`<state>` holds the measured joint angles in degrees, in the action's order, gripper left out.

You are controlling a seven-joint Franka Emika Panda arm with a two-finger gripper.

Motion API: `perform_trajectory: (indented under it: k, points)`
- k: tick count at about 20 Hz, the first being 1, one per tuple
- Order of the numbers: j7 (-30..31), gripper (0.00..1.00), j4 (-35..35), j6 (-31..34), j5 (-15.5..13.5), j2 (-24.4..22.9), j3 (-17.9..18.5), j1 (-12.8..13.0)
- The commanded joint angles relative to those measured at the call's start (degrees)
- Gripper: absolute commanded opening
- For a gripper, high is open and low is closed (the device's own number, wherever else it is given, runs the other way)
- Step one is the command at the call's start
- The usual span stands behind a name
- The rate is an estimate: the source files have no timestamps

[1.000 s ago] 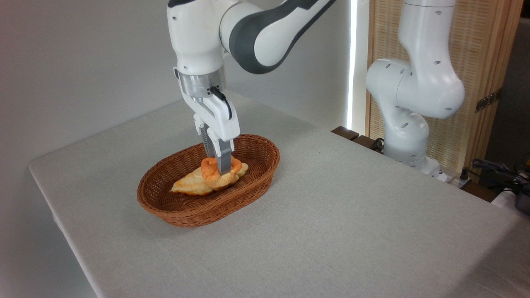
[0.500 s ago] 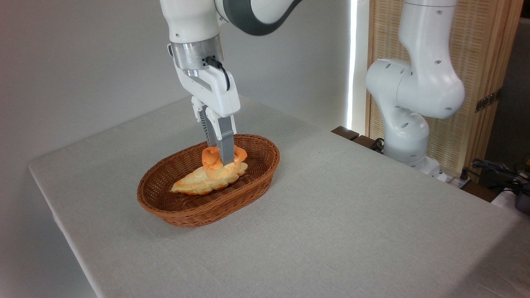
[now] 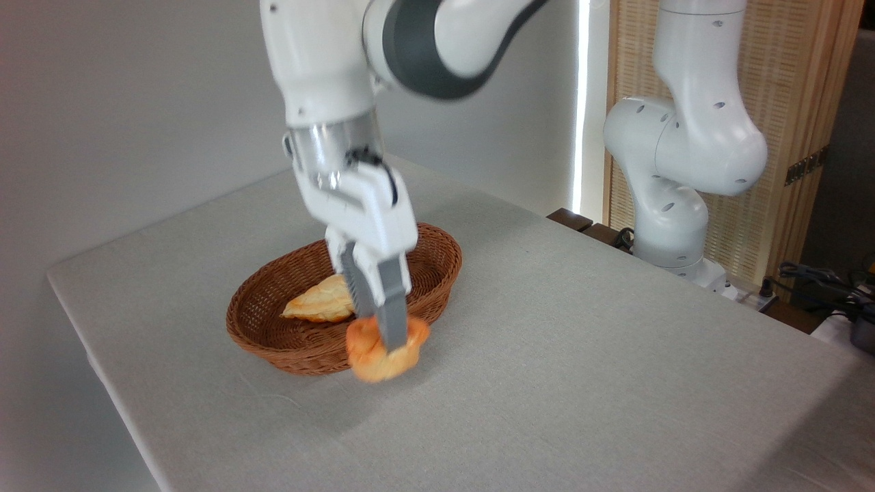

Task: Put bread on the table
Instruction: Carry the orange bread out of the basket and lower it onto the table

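The bread (image 3: 383, 352), a small orange-golden bun, hangs in the air just in front of the wicker basket's near rim. My gripper (image 3: 388, 342) is shut on the bread, its grey fingers pointing down into the bun's top. The picture is motion-blurred around the gripper and the bun. Below it lies the table (image 3: 547, 369) with its light grey cloth. I cannot tell whether the bun touches the cloth; it seems slightly above it.
A brown oval wicker basket (image 3: 273, 342) stands on the table's left half with a paler braided loaf (image 3: 318, 304) inside. A second white robot arm (image 3: 677, 150) stands beyond the table's far right edge. Cables lie at the far right.
The bread was lifted off the loaf in the basket and carried towards the camera over the basket's near rim. It now hangs low outside the basket.
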<state>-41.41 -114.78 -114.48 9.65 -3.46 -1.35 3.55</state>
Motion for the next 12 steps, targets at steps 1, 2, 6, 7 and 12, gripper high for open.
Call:
perform_trajectory:
  k: [1, 2, 6, 7, 12]
  points:
    - [-0.33, 0.48, 1.05, -5.57, 0.89, 5.12, 1.0, 0.41]
    - [-0.33, 0.5, 1.05, -6.1, 1.5, 5.73, 1.0, 0.41]
    - [0.28, 1.0, 0.96, -6.28, 4.41, 6.27, 0.91, 0.41]
    - [0.37, 1.0, 0.96, -6.45, 4.41, 6.36, 0.91, 0.41]
    - [0.37, 1.0, 0.96, -6.46, 4.41, 6.36, 0.91, 0.41]
